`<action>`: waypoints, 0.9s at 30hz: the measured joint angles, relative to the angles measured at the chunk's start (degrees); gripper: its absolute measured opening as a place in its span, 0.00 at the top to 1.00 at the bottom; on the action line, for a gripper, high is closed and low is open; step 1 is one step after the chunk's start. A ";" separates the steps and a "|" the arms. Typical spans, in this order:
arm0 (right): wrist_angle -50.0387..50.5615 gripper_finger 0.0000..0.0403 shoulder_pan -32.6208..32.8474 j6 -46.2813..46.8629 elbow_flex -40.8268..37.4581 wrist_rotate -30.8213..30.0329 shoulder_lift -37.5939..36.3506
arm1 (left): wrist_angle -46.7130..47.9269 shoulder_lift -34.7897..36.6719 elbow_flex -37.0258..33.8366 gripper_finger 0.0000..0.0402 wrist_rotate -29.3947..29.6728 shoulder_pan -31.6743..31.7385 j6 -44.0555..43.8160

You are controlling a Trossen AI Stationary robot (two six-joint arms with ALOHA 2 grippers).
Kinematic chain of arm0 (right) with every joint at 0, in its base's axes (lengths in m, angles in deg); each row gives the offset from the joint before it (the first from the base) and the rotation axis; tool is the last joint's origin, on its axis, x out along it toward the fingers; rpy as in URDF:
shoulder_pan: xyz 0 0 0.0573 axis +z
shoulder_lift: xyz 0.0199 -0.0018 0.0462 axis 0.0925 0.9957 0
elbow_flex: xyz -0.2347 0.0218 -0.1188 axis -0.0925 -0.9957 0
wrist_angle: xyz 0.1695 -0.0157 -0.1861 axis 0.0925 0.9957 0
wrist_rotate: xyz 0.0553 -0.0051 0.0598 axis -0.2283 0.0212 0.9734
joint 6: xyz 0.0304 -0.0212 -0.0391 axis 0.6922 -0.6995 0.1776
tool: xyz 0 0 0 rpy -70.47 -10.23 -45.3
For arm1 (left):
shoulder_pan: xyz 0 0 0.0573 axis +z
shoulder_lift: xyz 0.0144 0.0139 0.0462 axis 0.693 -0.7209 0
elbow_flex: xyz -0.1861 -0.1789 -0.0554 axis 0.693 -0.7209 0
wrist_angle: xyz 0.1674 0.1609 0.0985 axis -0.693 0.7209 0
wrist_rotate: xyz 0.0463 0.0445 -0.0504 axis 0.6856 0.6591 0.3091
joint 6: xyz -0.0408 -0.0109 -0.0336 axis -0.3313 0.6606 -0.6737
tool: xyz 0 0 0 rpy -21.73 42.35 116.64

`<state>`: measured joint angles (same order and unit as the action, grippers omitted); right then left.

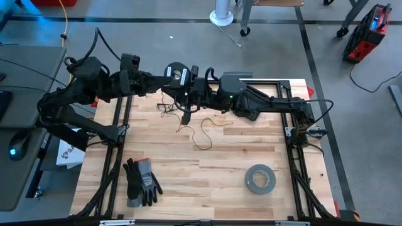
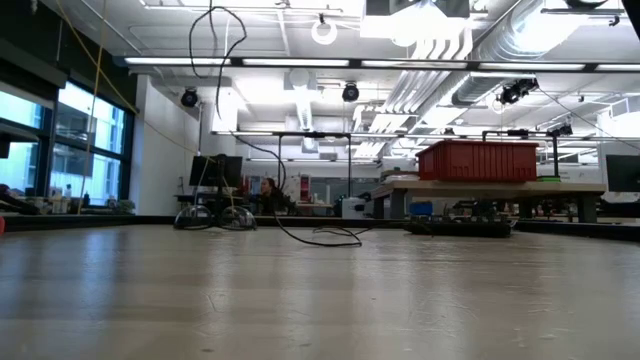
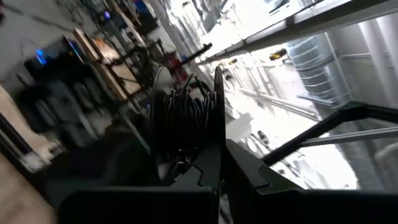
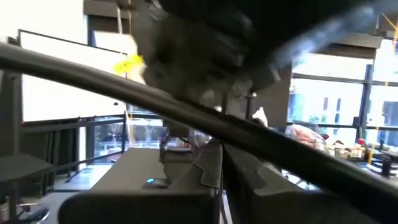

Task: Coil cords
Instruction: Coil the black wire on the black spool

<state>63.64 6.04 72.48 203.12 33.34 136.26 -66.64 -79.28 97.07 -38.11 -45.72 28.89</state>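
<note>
Spool [image 1: 176, 73] is pinched in left gripper [image 1: 171, 76] fingers, held above the far worktop [image 1: 207, 182] edge. Right gripper [image 1: 186, 112] is closed on the cord [image 1: 202, 133]. Slack loops trail on the wood: snagging or tangling is likely if tension is lost.

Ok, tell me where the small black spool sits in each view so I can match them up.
High view: the spool is at the table's far edge, at the left gripper.
Low view: not in it; only loose dark cord on the table.
Left wrist view: picture centre, wound with cord, between that gripper's fingers.
Right wrist view: cannot tell.
Shared landmark: the dark cord, trailing from the spool across the table.
</note>
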 joint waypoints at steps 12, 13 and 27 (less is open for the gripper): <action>-4.41 1.00 -1.30 -3.49 -0.07 -1.53 0.66 | 3.68 2.26 0.07 1.00 -8.33 -0.04 -8.74; -4.48 1.00 -1.56 -4.55 -0.07 -1.62 0.66 | 5.10 2.80 0.07 1.00 -8.47 -0.05 -9.45; 1.12 1.00 -6.81 -10.48 -0.07 -1.51 -2.40 | 20.75 8.67 0.07 1.00 -7.14 -0.02 -6.29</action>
<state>64.76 -0.77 62.00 203.06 31.83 133.86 -45.89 -70.61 97.13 -45.25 -45.74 22.60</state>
